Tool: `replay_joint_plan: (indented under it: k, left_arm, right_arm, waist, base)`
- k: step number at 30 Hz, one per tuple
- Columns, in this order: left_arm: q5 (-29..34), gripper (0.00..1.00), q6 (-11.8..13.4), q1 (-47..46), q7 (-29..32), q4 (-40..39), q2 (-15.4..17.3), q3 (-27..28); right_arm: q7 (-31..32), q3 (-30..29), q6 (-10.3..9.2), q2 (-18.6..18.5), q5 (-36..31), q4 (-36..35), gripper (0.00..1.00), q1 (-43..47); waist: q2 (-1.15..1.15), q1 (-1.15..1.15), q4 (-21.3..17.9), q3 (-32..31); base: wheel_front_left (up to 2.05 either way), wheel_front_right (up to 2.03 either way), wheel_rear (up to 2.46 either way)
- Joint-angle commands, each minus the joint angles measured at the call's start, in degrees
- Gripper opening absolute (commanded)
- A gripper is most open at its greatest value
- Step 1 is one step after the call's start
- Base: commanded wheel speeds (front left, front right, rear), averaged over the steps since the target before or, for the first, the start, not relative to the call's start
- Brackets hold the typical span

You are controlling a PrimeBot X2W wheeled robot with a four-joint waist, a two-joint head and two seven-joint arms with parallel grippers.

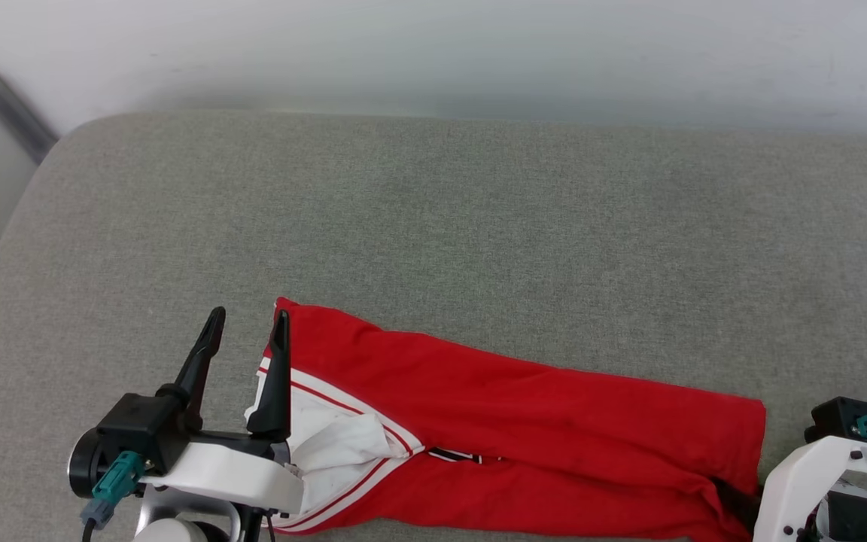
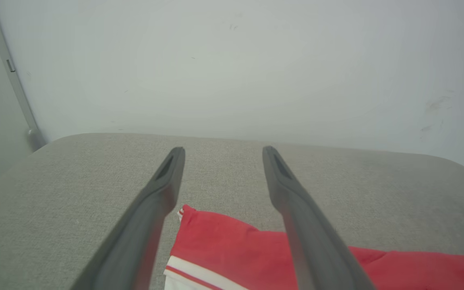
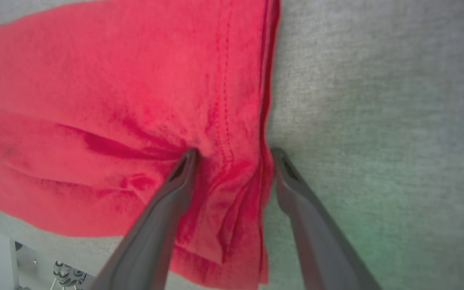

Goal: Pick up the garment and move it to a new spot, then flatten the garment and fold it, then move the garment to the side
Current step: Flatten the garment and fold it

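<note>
Roughly, garment (image 1: 524,406) long axis left-right — hem (image 1: 762,444) pointing right.

Soft matt cloth garment (image 1: 524,399) on coarse, seemingly woven grey upholstery (image 1: 433,211)

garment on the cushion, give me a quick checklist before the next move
1. left pincer open, holding nothing: ok
2. right pincer open, astride the hem of the garment: ok
3. garment smooth at that hem: not ok, cloth is bunched
4. folded into a neat strip: not ok, the white sleeve lies crumpled
5. garment wholly on the grey cushion: cannot tell, its near edge runs off the head view
</note>
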Motion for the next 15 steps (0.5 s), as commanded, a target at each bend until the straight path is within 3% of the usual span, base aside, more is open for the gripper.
replay_joint_plan:
  k: [1,2,15]
  left_arm:
    - [0.5,1.0,-0.3,-0.1,-0.4,0.2,-0.4,0.2]
    - [0.8,1.0,-0.4,0.2,-0.4,0.5,-0.6,0.4]
    - [3.3,1.0,0.8,3.2,-0.3,1.5,0.0,0.3]
  right_arm:
    - [2.1,2.4,0.01,2.6,0.7,3.8,0.13,2.0]
    - [2.4,2.8,0.05,2.7,0.8,3.9,0.0,1.6]
    - [-0.4,1.1,0.05,-1.7,0.2,-3.3,0.0,0.5]
  waist:
    - [0.0,0.01,0.1,0.1]
    - [0.0,0.01,0.1,-0.2]
    - [0.0,0.01,-1.9,-4.8]
  base:
    - [0.0,0.0,0.0]
    - [0.0,0.0,0.0]
    - [0.0,0.0,0.0]
